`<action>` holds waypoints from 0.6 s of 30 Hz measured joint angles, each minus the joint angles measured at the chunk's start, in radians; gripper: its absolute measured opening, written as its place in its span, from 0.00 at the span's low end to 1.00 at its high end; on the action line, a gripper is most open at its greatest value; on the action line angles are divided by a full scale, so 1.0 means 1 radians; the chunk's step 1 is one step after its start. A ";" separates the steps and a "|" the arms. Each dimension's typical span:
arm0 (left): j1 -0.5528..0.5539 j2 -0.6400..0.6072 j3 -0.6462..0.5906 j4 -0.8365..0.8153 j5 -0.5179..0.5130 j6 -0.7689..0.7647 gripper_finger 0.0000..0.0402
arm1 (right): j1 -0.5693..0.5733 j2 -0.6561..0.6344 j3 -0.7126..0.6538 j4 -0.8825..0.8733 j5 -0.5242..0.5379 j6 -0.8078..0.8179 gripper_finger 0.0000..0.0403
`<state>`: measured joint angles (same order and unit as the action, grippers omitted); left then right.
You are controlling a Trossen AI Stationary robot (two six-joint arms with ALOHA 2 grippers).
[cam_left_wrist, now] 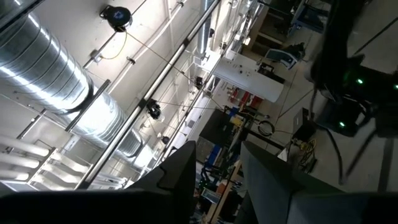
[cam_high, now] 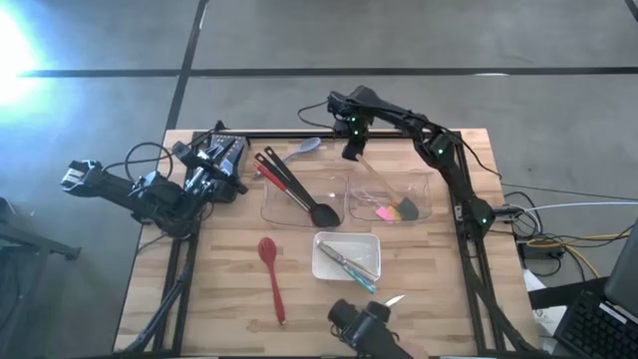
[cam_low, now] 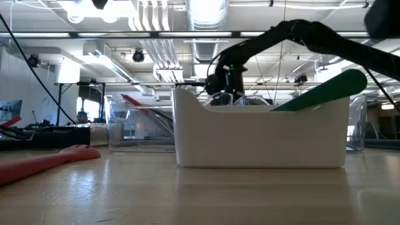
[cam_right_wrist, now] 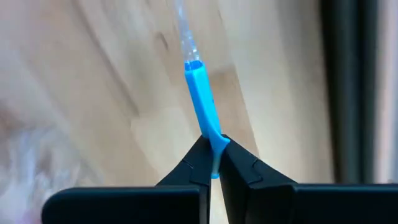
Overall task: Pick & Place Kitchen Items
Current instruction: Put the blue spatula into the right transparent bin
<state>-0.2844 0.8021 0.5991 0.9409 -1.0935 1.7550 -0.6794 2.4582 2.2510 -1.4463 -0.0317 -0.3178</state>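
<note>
My right gripper (cam_high: 352, 152) (cam_right_wrist: 212, 160) hangs over the table's far side, behind the two clear bins, shut on a slim blue utensil (cam_right_wrist: 200, 87) whose far part is clear (cam_right_wrist: 185, 31). My left gripper (cam_high: 214, 165) (cam_left_wrist: 217, 180) waits at the table's left, pointing sideways, open with nothing between its fingers. A grey spoon (cam_high: 305, 149) lies flat on the table near the far edge. A red spoon (cam_high: 271, 274) lies flat near the front left. A small knife (cam_high: 394, 299) lies by the front edge. My right gripper pinches the utensil's blue end (cam_right_wrist: 216, 142) between its two fingertips. The fingers come from above, pointing down. The utensil sticks out beyond the fingertips toward the wooden table top. Whether its clear far end touches the table I cannot tell.
The left clear bin (cam_high: 269, 204) holds a black ladle (cam_high: 317, 211) and red-handled tongs (cam_high: 274, 170). The right clear bin (cam_high: 427, 189) holds pink and grey-green spatulas (cam_high: 396, 210). A white tray (cam_high: 321, 261) with small knives stands near the front; a camera (cam_high: 359, 321) sits at the front edge.
</note>
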 joint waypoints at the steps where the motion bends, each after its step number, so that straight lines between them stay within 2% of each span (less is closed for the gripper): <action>1: 0.000 0.000 0.000 0.000 0.000 0.000 0.33 | -0.001 -0.018 0.000 -0.012 0.002 0.004 0.02; 10: 0.000 0.000 0.000 0.000 0.000 -0.001 0.33 | -0.001 -0.161 0.002 0.003 -0.002 0.052 0.02; 18: 0.000 -0.001 0.000 -0.008 -0.001 -0.001 0.33 | 0.014 -0.240 0.001 0.024 -0.127 0.116 0.02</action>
<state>-0.2844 0.8008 0.5988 0.9327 -1.0940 1.7543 -0.6659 2.2183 2.2524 -1.4227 -0.1588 -0.2013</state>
